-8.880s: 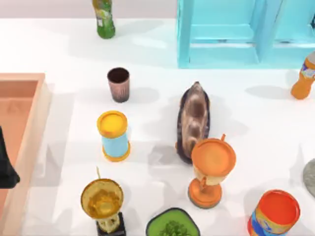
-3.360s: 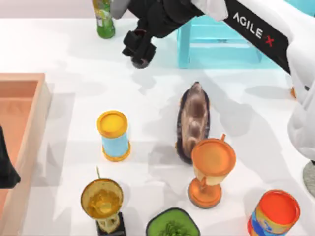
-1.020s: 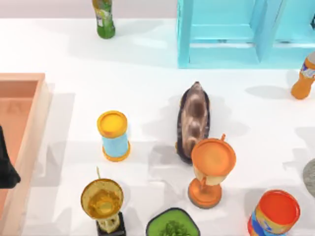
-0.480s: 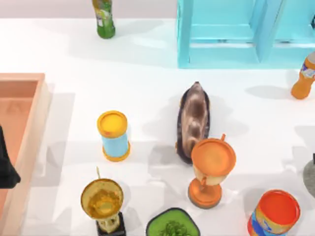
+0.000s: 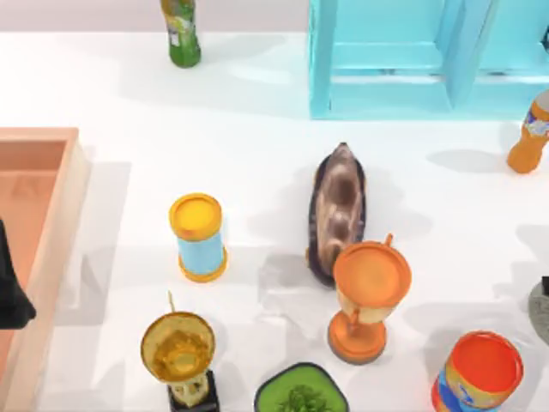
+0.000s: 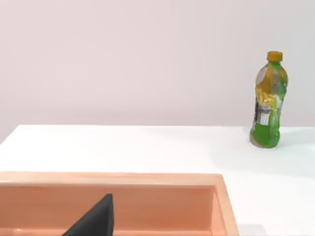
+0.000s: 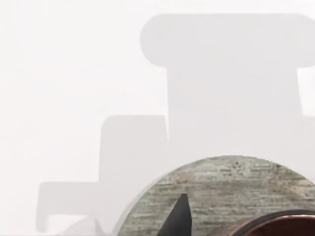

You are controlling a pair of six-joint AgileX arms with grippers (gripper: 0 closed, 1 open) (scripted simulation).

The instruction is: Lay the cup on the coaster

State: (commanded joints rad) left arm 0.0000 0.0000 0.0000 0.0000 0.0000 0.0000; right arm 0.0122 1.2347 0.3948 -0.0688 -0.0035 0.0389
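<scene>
The grey round coaster [image 5: 541, 314] lies at the table's right edge, cut off by the top view's border. My right gripper [image 5: 545, 284] pokes in just above it as a small dark tip. In the right wrist view the coaster [image 7: 221, 191] lies below, one dark finger [image 7: 178, 219] hangs over it, and the cup's pinkish-brown rim [image 7: 278, 222] sits right beside that finger. The gripper is shut on the cup, held over the coaster. My left gripper [image 5: 10, 296] is parked over the peach tray, open.
An orange goblet trophy [image 5: 369, 296], a brown oval object [image 5: 337, 210], a yellow-topped blue cylinder [image 5: 199, 236], a gold trophy [image 5: 180, 352], a green-filled bowl [image 5: 300, 393] and an orange can [image 5: 479, 373] crowd the front. A peach tray [image 5: 51, 232], turquoise rack [image 5: 403, 60] and green bottle [image 6: 268, 108] stand around.
The cup has left its spot behind the blue cylinder; my right arm lifted it and carried it right. In the last half second the dark tip over the coaster has barely moved.
</scene>
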